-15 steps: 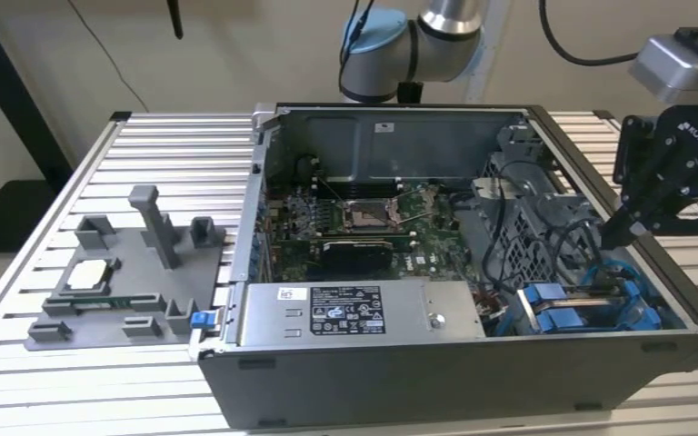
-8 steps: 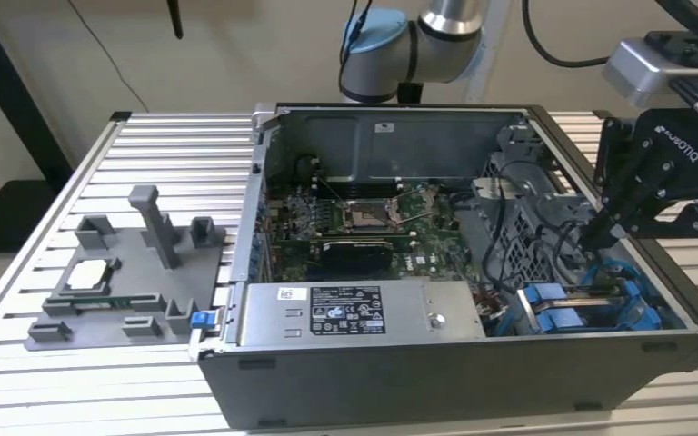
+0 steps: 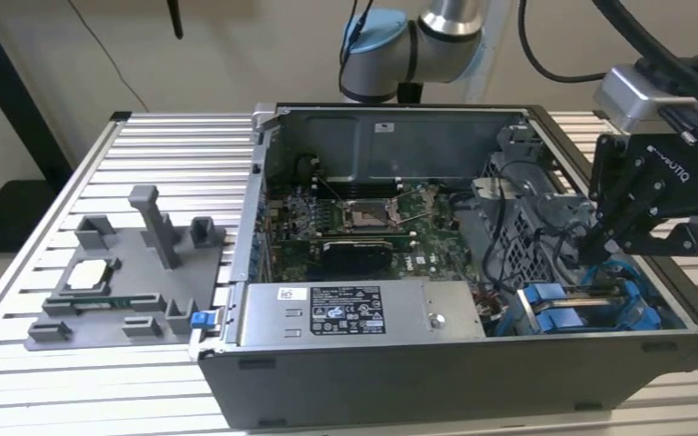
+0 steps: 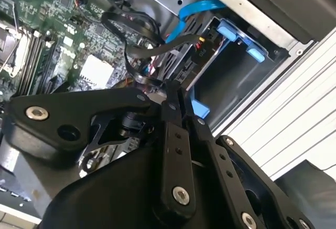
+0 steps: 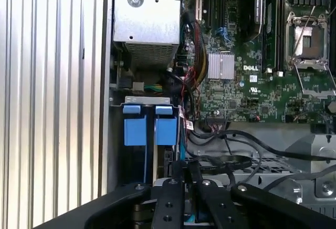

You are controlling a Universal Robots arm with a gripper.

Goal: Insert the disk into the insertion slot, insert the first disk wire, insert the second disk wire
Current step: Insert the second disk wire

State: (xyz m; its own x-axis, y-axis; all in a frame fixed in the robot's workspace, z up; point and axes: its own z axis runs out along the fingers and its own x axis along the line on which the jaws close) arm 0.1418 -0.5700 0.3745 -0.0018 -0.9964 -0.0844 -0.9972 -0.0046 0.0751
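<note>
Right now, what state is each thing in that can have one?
Grey metal computer case: open, side panel off.
Grey metal drive bay with blue plastic latches: contents unclear.
Black gripper: shut, fingertips low beside the bay.
Blue flat cable: curves down toward the bay.

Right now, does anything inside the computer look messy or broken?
Nothing looks broken or spilled. The only untidy bit is the loose black wires sprawling over the grey cage, beside the insertion slot with its blue latches, right by the gripper.
</note>
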